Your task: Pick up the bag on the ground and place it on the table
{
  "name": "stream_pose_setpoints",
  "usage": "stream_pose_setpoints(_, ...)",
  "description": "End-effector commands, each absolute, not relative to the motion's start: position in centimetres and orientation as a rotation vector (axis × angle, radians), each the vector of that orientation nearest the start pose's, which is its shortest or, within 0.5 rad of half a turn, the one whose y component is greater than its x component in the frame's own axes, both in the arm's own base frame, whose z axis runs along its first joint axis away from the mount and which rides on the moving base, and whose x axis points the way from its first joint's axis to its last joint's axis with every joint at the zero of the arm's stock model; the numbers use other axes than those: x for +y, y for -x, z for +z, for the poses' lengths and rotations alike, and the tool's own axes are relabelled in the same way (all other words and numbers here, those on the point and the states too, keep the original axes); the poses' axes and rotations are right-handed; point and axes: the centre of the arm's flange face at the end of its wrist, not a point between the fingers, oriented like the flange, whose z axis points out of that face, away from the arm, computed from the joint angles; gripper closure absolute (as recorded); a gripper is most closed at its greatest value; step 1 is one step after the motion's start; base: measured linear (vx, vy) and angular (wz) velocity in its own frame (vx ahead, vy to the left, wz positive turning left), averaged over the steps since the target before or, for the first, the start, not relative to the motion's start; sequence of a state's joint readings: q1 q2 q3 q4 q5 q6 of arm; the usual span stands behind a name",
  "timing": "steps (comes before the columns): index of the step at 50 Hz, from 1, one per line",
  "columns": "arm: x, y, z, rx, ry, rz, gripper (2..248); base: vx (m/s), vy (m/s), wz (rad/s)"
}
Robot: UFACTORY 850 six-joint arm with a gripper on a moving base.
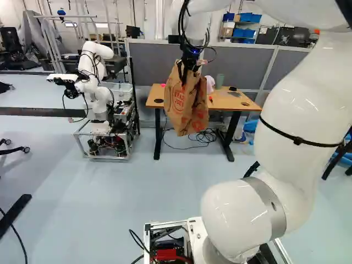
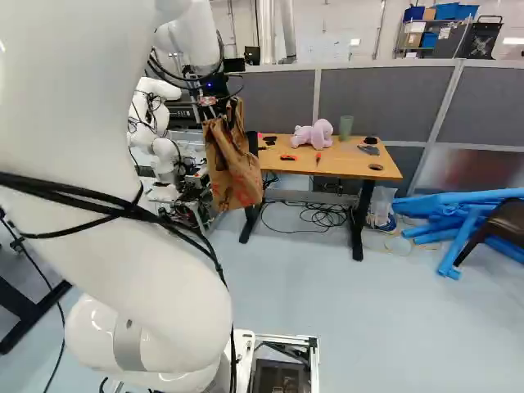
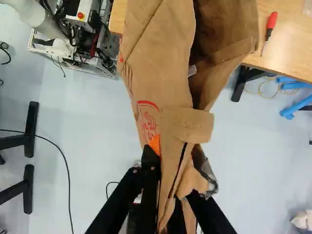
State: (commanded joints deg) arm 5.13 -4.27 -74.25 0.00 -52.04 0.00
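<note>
Brown paper bag (image 1: pixel 187 102) with red print hangs in the air from my gripper (image 1: pixel 190 61), in front of the wooden table (image 1: pixel 220 101) in the left base view. The right base view has the bag (image 2: pixel 232 164) at the table's left end, its bottom below the tabletop's height. In the wrist view my gripper (image 3: pixel 170 187) is shut on the crumpled top of the bag (image 3: pixel 158 83), an orange pad partly showing. The bag's body reaches ahead of the fingers, overlapping the table's edge in that view.
On the table lie a pink plush toy (image 2: pixel 313 134), a green cup (image 2: pixel 345 126), a screwdriver (image 3: pixel 270 28) and small dark items. Another robot (image 1: pixel 99 88) stands left of the table. Cables (image 2: pixel 319 214) lie beneath it, blue tubes (image 2: pixel 458 214) to its right, and a grey partition behind.
</note>
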Motion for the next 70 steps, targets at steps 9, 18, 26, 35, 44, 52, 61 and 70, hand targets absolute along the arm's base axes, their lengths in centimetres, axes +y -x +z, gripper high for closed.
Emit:
stream_pose_setpoints(9, 4.55, -50.63, 66.24, -0.138, 3.086, -0.487, 229, 0.000, 0.000, 0.000)
stream_pose_setpoints(18, 4.55, -50.63, 66.24, -0.138, 3.086, -0.487, 229, 0.000, 0.000, 0.000)
stream_pose_setpoints(26, 4.55, -50.63, 66.24, -0.138, 3.086, -0.487, 229, 0.000, 0.000, 0.000)
stream_pose_setpoints(35, 4.55, -50.63, 66.24, -0.138, 3.086, -0.487, 229, 0.000, -0.002, -0.011)
stream_pose_setpoints(44, 4.55, -50.63, 66.24, -0.138, 3.086, -0.487, 229, 0.003, -0.016, -0.087)
stream_pose_setpoints(52, 4.55, -50.63, 66.24, -0.138, 3.086, -0.487, 229, 0.006, -0.029, -0.146)
stream_pose_setpoints(61, 4.55, -50.63, 66.24, -0.138, 3.086, -0.487, 229, 0.025, -0.043, -0.212)
stream_pose_setpoints(70, 4.55, -50.63, 66.24, -0.138, 3.086, -0.487, 229, 0.031, -0.044, -0.212)
